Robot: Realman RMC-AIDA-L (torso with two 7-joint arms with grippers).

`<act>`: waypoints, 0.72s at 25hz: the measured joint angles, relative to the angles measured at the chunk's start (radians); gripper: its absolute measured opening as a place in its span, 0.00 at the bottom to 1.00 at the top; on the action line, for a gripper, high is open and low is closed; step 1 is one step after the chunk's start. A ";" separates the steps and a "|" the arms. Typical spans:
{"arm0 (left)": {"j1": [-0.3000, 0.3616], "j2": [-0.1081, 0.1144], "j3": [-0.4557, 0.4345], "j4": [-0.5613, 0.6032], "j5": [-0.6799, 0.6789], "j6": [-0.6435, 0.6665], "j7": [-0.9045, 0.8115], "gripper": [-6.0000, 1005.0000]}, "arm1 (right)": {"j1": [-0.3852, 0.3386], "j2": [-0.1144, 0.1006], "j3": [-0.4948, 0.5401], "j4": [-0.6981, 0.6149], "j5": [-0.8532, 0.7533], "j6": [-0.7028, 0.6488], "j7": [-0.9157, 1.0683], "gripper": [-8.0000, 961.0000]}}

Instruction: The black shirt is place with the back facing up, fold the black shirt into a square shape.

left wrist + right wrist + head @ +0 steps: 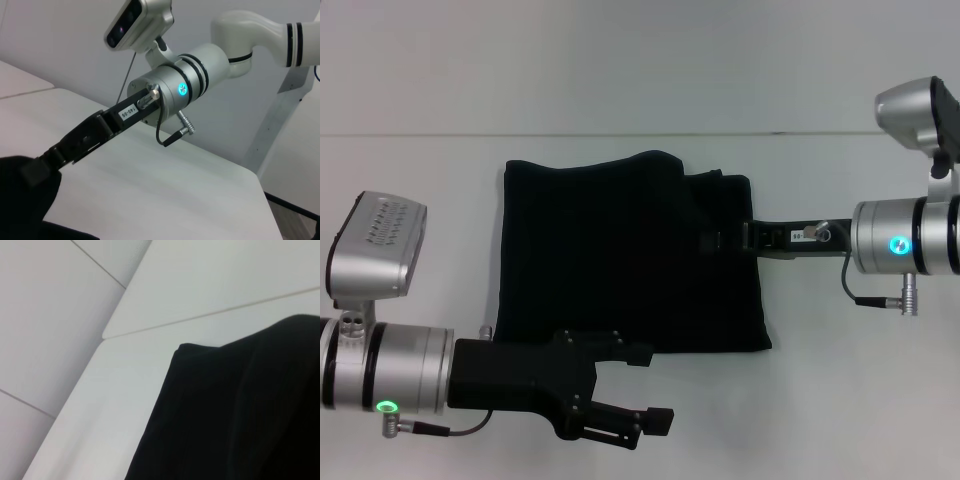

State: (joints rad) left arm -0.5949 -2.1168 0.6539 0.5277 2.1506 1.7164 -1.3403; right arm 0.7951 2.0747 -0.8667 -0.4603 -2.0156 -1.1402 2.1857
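The black shirt (620, 250) lies folded into a rough square on the white table (420, 200), with an upper layer covering its left and middle part. My right gripper (725, 240) reaches in from the right and is shut on the shirt's right side. The left wrist view shows this gripper (37, 167) with its tip pressed into the black shirt (25, 210). My left gripper (650, 388) hovers open at the shirt's near edge, with nothing between its fingers. The right wrist view shows only a corner of the black shirt (240, 415) on the table.
White table surface (860, 400) surrounds the shirt on all sides. A seam (420, 135) runs across the table behind the shirt. Both arms' silver cuffs (900, 245) stand at the sides.
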 joint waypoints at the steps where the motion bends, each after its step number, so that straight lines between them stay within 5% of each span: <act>1: 0.000 0.000 0.000 0.000 0.000 0.000 -0.001 0.90 | -0.005 0.000 0.000 -0.009 0.000 -0.004 0.000 0.08; 18: 0.002 -0.001 -0.006 0.000 -0.003 -0.010 -0.040 0.88 | -0.085 -0.018 0.003 -0.176 0.002 -0.129 -0.001 0.11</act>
State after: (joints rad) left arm -0.5929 -2.1176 0.6475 0.5277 2.1474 1.7066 -1.3802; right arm 0.7105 2.0569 -0.8637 -0.6363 -2.0141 -1.2694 2.1850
